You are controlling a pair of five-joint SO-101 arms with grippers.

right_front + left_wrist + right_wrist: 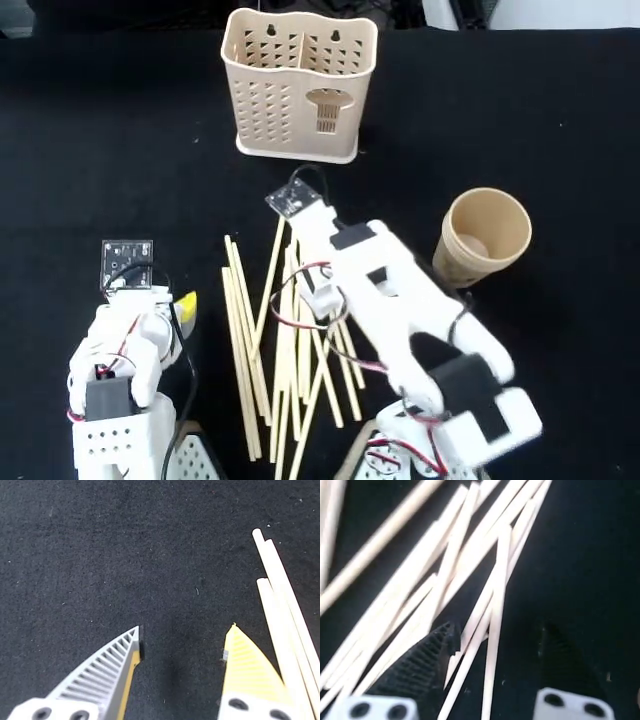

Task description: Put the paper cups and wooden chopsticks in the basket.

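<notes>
I'm seeing open black cloth (120, 150) lying between the left arm (120, 360) and the basket (298, 85), so that side is giving a gripper plenty of room. The scattered chopsticks (285, 350) are crowding the middle, and the right arm (400, 310) is hanging over them, closing the lane toward the paper cup (483, 238). Between cup and basket the cloth is lying bare. The left gripper (182, 645) is standing spread over bare cloth, stick ends just beside its yellow finger (250, 665). The right gripper (497, 630) is straddling crossed sticks, possibly touching them.
</notes>
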